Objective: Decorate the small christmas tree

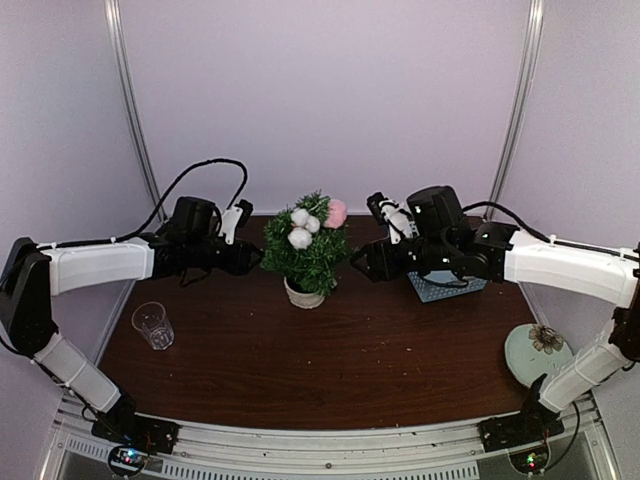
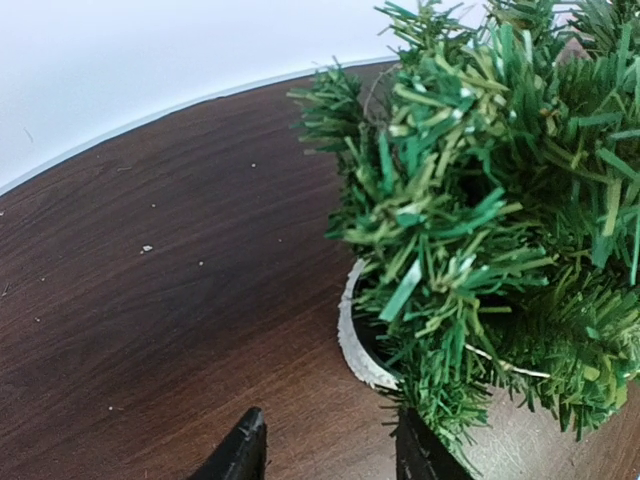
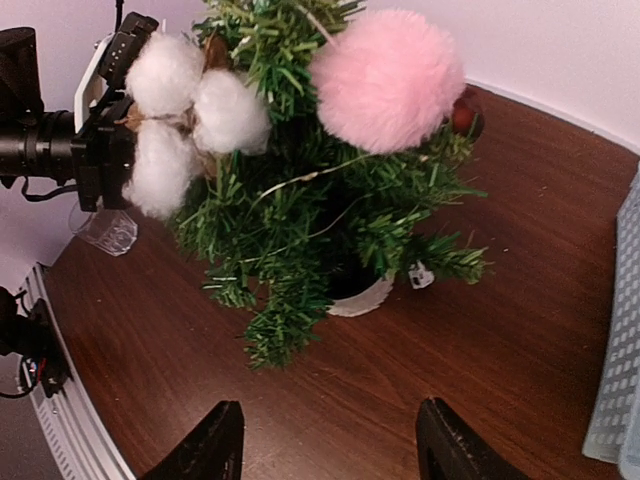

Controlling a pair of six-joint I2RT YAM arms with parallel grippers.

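Looking down from the top camera, the small christmas tree [image 1: 305, 250] stands in its white pot [image 1: 303, 293] at the middle of the desk [image 1: 300, 370], toward the far side. A pink pompom [image 1: 336, 212] and a cluster of white cotton balls [image 1: 300, 228] sit in its crown. The left hand [image 1: 250, 257] is just beside the tree's left flank and the right hand [image 1: 362, 262] just beside its right flank. A clear glass [image 1: 153, 325] stands near the desk's left edge. A light-blue basket [image 1: 445, 288] lies partly under the right arm, and a pale plate [image 1: 538, 352] lies at the near right.

From the left wrist, the tree fills the right half, with the pot's rim showing beneath the sprigs. The left hand's two fingers [image 2: 240, 455] stand moderately apart over bare desk, holding nothing. The right-side finger is just below the lowest sprigs.

From the right wrist, the tree stands upright ahead. The pompom is at its top right and the cotton balls at its top left. The right hand's fingers [image 3: 210, 445] are spread wide and empty, well short of the pot. The basket's wall shows at the right edge and the glass lies beyond the tree.
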